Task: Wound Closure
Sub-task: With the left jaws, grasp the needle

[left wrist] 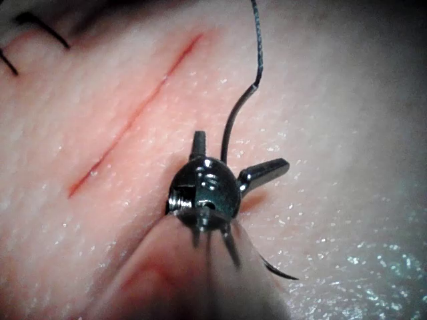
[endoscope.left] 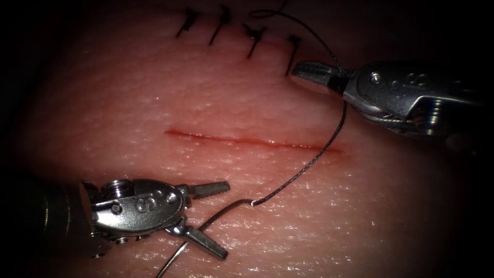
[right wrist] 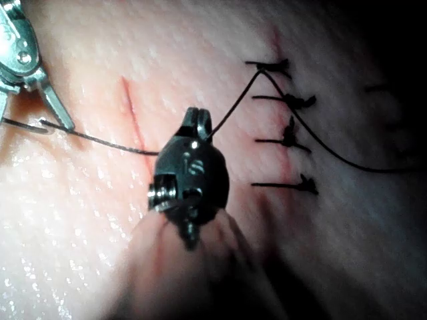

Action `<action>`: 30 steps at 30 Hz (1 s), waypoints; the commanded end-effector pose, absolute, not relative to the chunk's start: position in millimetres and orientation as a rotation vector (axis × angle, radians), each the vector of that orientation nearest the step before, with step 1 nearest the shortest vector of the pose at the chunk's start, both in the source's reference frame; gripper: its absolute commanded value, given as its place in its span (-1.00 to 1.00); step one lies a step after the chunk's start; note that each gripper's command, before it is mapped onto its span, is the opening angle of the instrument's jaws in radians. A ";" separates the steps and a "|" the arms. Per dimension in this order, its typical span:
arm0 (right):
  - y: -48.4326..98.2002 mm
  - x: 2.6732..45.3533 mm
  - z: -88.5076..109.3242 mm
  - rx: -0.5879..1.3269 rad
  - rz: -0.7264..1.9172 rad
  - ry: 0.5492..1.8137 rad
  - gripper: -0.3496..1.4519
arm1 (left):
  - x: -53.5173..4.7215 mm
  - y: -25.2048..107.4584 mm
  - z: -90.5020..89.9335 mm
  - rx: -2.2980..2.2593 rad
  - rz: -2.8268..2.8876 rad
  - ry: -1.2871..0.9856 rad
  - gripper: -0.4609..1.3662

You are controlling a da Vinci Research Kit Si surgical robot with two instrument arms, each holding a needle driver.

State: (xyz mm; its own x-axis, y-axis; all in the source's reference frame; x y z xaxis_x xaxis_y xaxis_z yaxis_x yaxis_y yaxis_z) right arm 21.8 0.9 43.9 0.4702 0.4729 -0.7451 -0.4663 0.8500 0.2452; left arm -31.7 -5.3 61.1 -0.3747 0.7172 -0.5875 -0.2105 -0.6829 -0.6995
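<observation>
The needle runs off the lower edge of the endoscope view, so its point is cut off, and part of its curve is hidden behind the left tool. The thread leaves the top edge at upper centre. The right tool fades into the dark right margin, its shaft lost there.

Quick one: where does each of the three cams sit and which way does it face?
Endoscope: above and in front of the cut; left gripper open over the needle, right gripper shut on the thread.
Left wrist: along its shaft at its own gripper.
Right wrist: along its shaft at its own gripper, row of stitches beyond.
Shared: cut and thread.
</observation>
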 end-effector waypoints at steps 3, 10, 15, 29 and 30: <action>0.8 21.8 43.9 0.006 0.575 0.916 -1.00 | -31.8 -5.4 61.6 -1.226 2.092 -0.726 0.43; 0.4 21.8 43.8 0.007 0.574 0.917 -1.00 | -31.7 -5.7 62.9 -1.195 2.058 -0.745 0.09; 0.2 21.8 43.7 0.008 0.573 0.918 -1.00 | -31.7 -5.2 63.5 -1.184 2.038 -0.785 0.00; 0.0 21.7 43.7 0.008 0.572 0.920 -1.00 | -31.1 -3.8 63.3 -1.126 1.965 -0.762 -0.49; 0.0 21.7 43.7 0.007 0.571 0.920 -1.00 | -31.0 -3.8 63.3 -1.127 1.962 -0.756 -0.47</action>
